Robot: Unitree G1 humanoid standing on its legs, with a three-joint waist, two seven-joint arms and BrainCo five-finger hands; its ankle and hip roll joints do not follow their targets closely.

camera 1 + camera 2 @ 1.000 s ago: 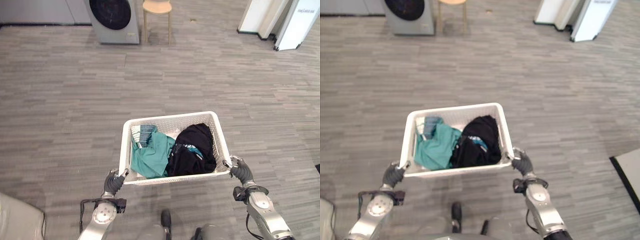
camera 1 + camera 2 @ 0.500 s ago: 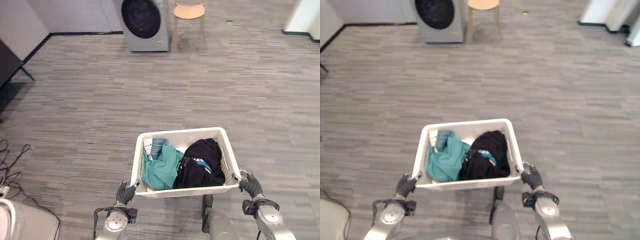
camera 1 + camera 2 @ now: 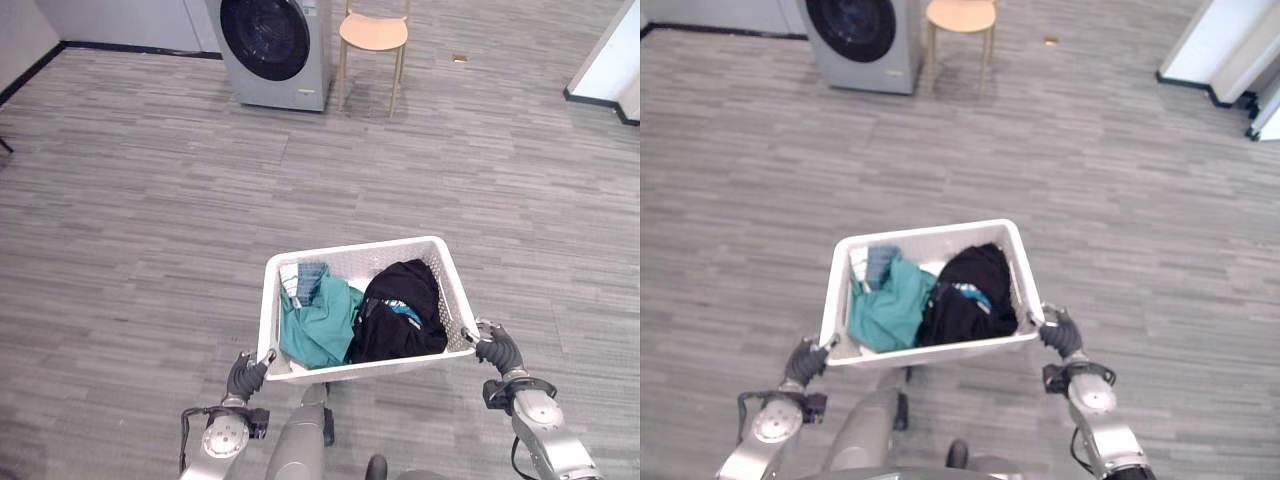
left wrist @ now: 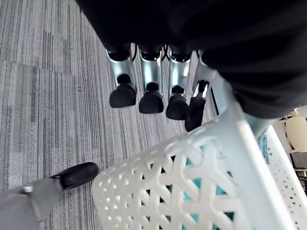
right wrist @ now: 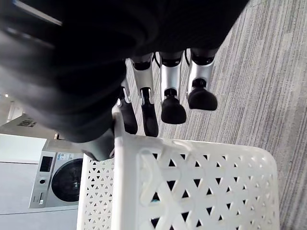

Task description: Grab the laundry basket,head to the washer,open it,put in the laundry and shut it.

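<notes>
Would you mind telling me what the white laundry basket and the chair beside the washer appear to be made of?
The white laundry basket looks like moulded plastic with a smooth, slightly glossy finish: its walls are pierced with a regular triangular lattice, seen closely in both wrist views. The chair seems to be light wood, matt pale tan on seat and slim legs, though painted metal legs cannot be ruled out.

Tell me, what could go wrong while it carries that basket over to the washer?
Each hand grips only the near corners of the basket, so it might tip forward and spill the clothes. A chair stands right beside the washer and could get bumped. The washer door looks shut, and both hands are busy.
</notes>
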